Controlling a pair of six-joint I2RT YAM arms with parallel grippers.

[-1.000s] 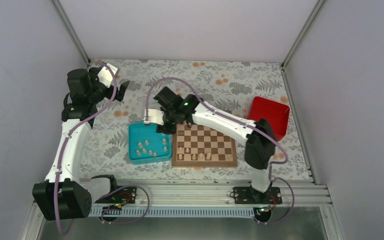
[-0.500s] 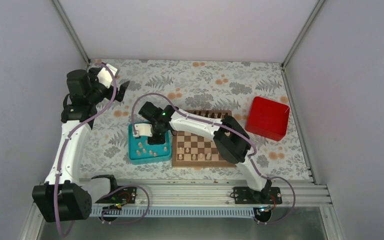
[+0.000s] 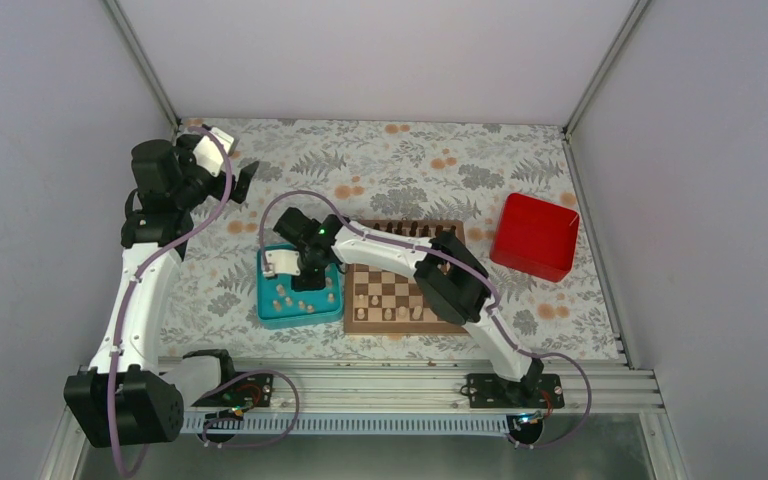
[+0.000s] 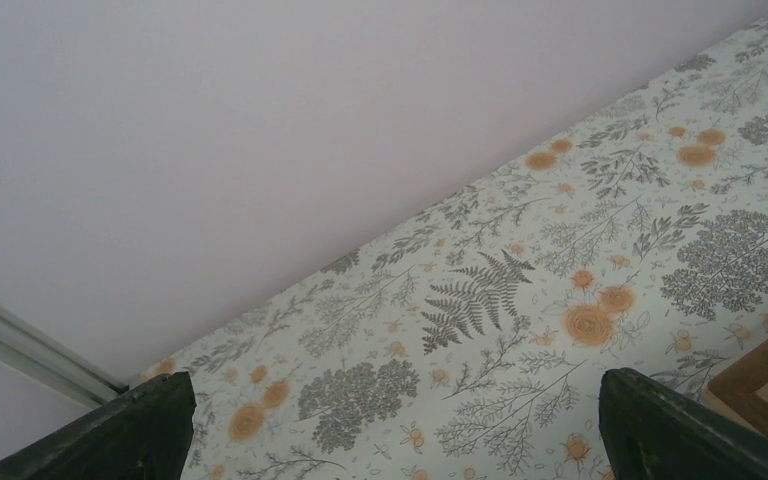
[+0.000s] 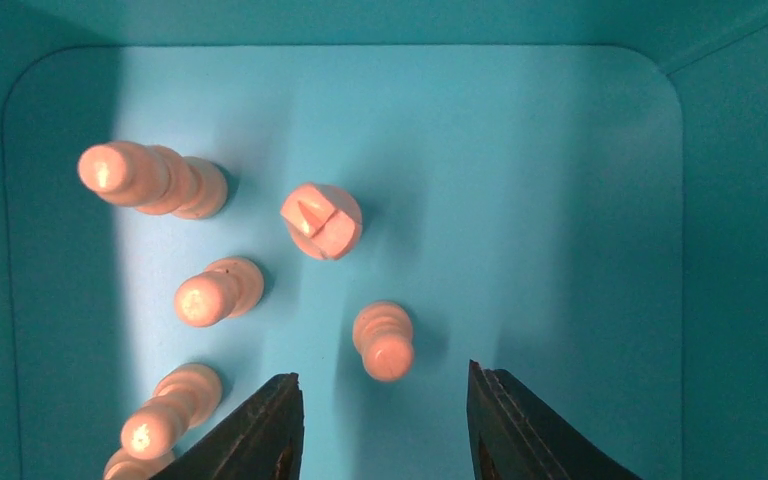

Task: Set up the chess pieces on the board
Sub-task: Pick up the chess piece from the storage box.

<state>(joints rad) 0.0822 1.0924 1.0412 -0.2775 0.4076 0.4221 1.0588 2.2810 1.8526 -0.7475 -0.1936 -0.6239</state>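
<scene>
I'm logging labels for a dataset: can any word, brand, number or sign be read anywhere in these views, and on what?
None can be read. No text shows on the board, the teal tray, the red box or the chess pieces; the tablecloth carries only a floral print.

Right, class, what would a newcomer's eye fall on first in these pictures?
The open right gripper hangs over pale beige wooden chess pieces inside the teal square tray, left of the checked wooden chessboard. Next comes the bright red square box, further right.
</scene>
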